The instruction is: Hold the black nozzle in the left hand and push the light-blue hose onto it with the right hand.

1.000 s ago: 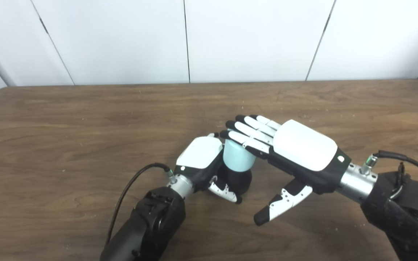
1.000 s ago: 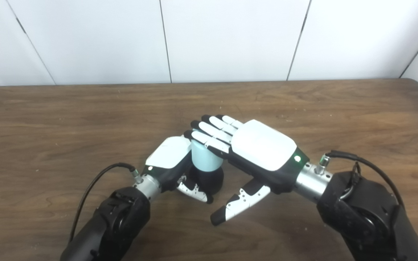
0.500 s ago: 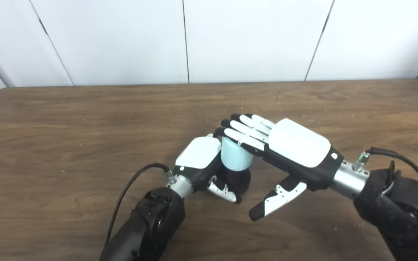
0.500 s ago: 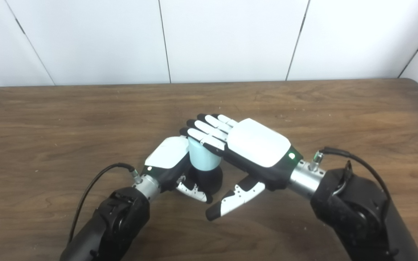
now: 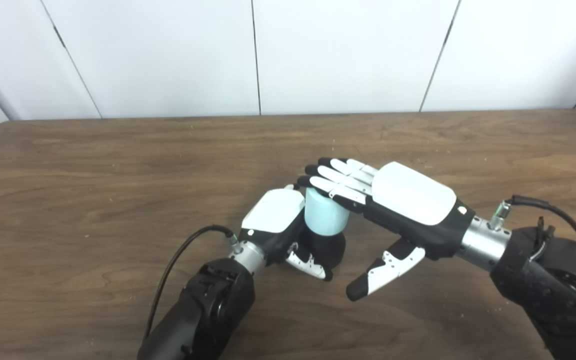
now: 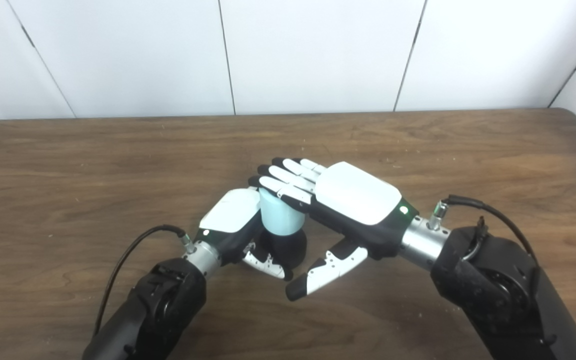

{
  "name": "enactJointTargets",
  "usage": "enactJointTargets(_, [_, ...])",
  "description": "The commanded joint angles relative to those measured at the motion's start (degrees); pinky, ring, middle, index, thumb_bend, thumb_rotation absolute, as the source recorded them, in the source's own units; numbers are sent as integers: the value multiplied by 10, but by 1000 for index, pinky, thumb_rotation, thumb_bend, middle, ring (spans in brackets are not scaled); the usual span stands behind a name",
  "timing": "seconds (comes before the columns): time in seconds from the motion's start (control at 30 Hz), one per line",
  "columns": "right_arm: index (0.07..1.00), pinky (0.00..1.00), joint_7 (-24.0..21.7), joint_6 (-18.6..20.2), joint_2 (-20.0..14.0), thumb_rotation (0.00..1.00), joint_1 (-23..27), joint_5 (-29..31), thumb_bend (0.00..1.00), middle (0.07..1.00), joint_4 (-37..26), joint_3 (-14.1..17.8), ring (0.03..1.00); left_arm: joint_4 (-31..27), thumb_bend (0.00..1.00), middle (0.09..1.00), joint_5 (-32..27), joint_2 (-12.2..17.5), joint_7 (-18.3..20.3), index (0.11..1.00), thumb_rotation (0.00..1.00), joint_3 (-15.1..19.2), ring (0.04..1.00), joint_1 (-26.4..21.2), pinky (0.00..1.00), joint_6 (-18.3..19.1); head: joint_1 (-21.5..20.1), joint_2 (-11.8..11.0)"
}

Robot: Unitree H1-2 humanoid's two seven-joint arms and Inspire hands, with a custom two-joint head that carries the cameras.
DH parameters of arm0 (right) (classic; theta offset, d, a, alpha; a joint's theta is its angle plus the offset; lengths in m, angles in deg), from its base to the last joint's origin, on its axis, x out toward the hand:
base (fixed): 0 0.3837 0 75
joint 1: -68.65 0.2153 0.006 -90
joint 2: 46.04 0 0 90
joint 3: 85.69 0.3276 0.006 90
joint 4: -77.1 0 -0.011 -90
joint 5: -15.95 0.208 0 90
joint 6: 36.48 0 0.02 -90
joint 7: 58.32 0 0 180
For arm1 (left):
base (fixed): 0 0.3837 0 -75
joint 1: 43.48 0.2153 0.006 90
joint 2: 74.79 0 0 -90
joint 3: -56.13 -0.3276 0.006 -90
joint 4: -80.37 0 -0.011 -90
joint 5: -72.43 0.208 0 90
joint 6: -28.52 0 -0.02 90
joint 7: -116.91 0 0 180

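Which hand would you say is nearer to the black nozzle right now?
Left. The left hand is wrapped around the black nozzle; the right hand lies flat on the light-blue hose above it.

Two side-by-side head cameras look down at one table (image 5: 68, 200).

The left hand (image 5: 280, 225) is curled shut low down. The right hand (image 5: 393, 205) is held flat, fingers spread.

Left robot hand (image 5: 280, 225) hides part of black nozzle (image 5: 328, 247); hose (image 5: 324, 217) top lies under right fingers (image 5: 335, 182).
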Motion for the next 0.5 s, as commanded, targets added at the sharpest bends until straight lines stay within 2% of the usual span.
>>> enactJointTargets(0.0, [982, 1000, -45, 14, -21, 998, -20, -6, 666, 992, 12, -23, 989, 38, 512, 551, 25, 20, 55, 440, 0, -25, 754, 33, 1000, 16, 1, 0])
enactJointTargets(0.47, [985, 1000, -37, -2, -27, 1000, -28, -36, 680, 994, 22, -43, 990, 35, 512, 552, 26, 17, 58, 442, 0, -26, 749, 32, 1000, 23, 1, 2])
